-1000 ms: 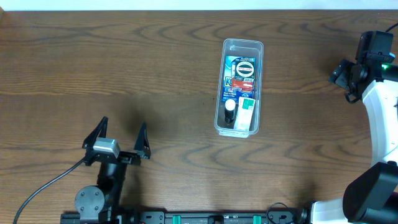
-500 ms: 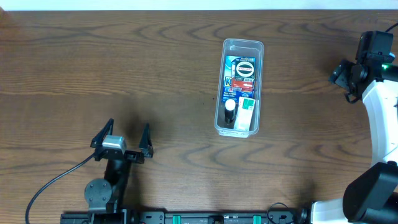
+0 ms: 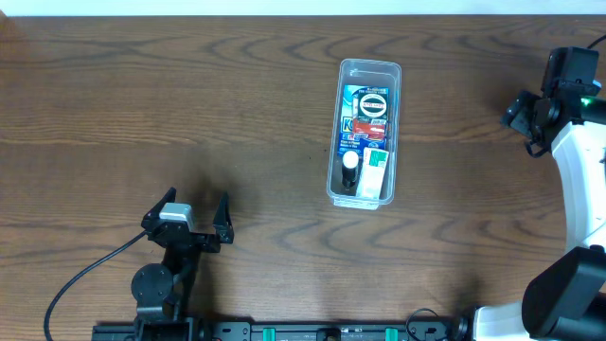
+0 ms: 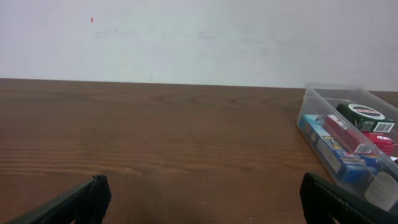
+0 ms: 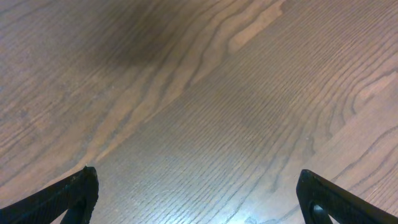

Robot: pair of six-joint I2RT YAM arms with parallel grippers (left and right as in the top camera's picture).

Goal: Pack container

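The clear, long plastic container (image 3: 370,64) lies on the table right of centre. It holds a blue package, a dark green tin with a round black-and-white label (image 3: 369,104), a red item, a white-capped black bottle (image 3: 350,170) and a white-and-green box (image 3: 377,169). My left gripper (image 3: 193,205) is open and empty near the front left, far from the container. In the left wrist view the container (image 4: 323,93) lies at the right, beyond the gripper (image 4: 202,199). My right gripper (image 3: 523,112) is open and empty at the far right edge; its wrist view (image 5: 199,196) shows only bare wood.
A black cable (image 3: 85,284) runs from the left arm toward the front left edge. The right arm's white body (image 3: 582,180) stands along the right edge. A white wall (image 4: 186,37) rises behind the table's far edge.
My left gripper has drawn back toward the front edge and shifted slightly right, still open. The right arm and the container have not moved.
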